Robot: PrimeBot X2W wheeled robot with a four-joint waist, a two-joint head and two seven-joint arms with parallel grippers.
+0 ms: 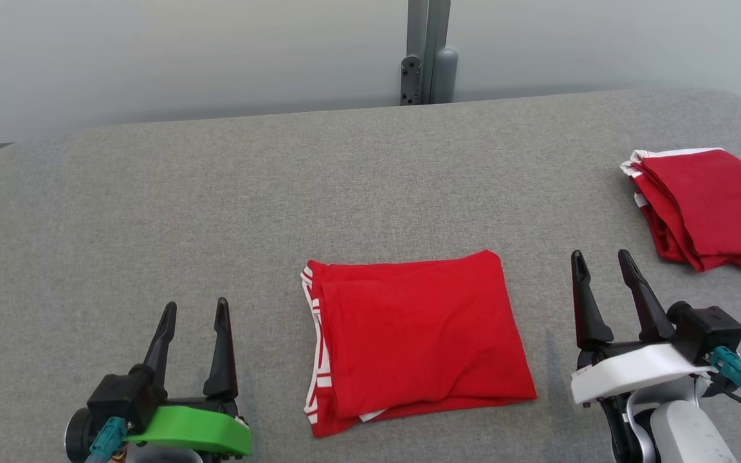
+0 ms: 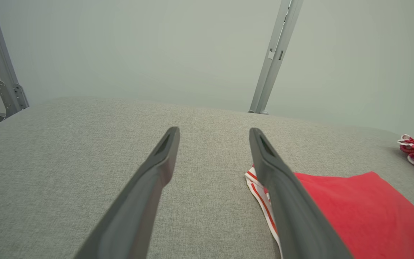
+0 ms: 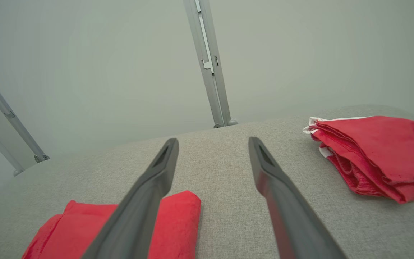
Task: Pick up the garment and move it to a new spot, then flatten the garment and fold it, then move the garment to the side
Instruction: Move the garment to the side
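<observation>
Head view has both pairs of fingers [image 1: 220, 347] spread wide and empty, left gripper [image 1: 195, 303] and right gripper [image 1: 601, 254] flanking the folded red garment [image 1: 415, 341] on the grey table [image 1: 216, 193]; it likely goes aside next, needing a pinch through every layer.

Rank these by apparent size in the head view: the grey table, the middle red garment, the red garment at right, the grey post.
1. grey table
2. middle red garment
3. red garment at right; cropped and farther, so unsure
4. grey post
</observation>
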